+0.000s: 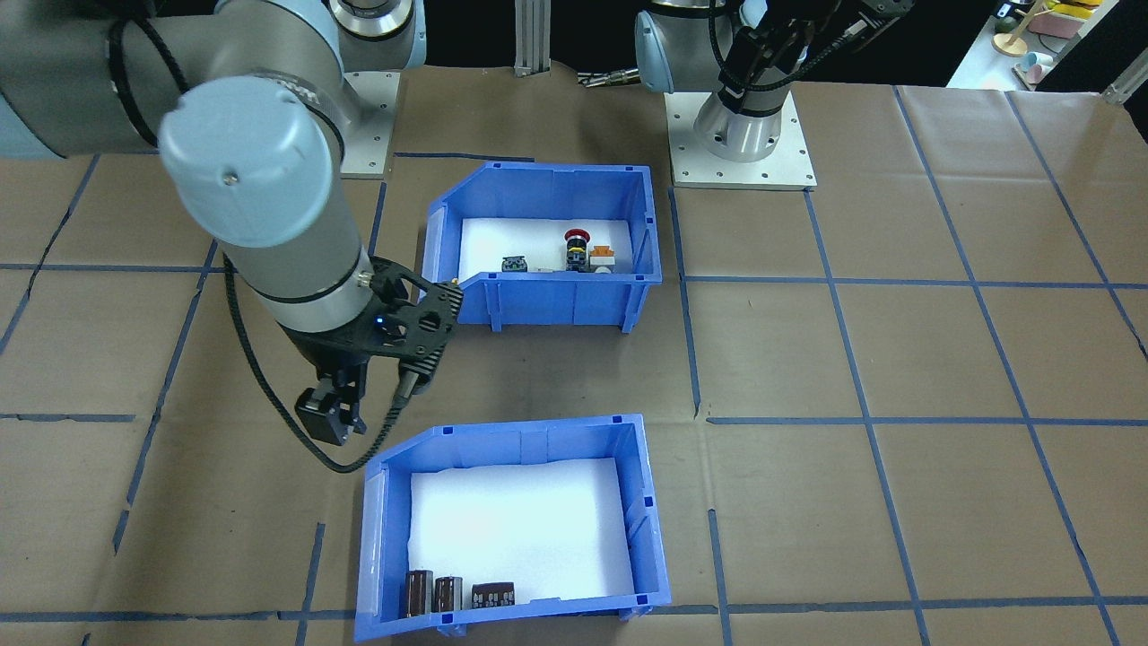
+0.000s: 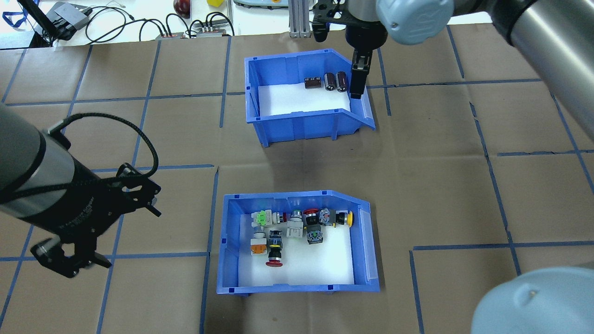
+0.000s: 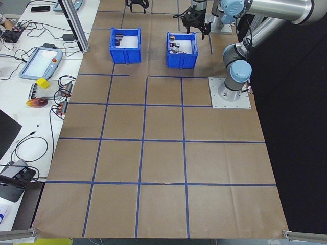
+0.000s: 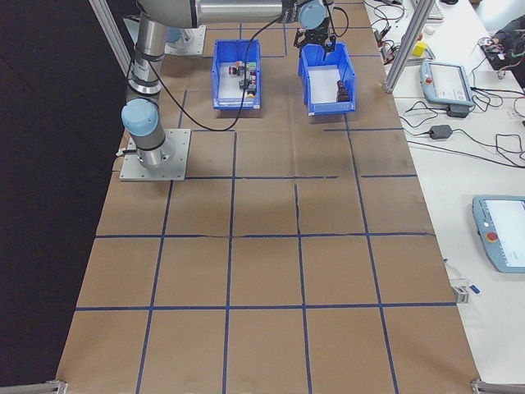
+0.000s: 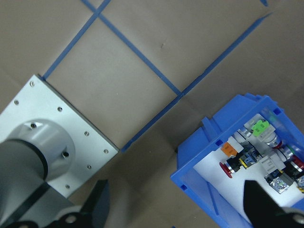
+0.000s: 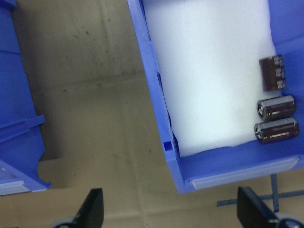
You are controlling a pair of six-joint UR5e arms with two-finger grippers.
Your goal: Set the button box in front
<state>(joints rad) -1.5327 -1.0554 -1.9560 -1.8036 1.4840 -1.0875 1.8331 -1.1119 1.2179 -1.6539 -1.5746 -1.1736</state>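
Button box (image 2: pixel 297 243) sits on the bench on the robot's side of the capacitor bin (image 2: pixel 304 99), long axis across the bench, sloped front toward the robot's right. Left hand (image 2: pixel 69 260) hangs just off the box's left end wall, fingers spread, nothing held; clearly the nearer. Right hand (image 2: pixel 356 81) is over at the capacitor bin's sloped front, fingers apart and empty
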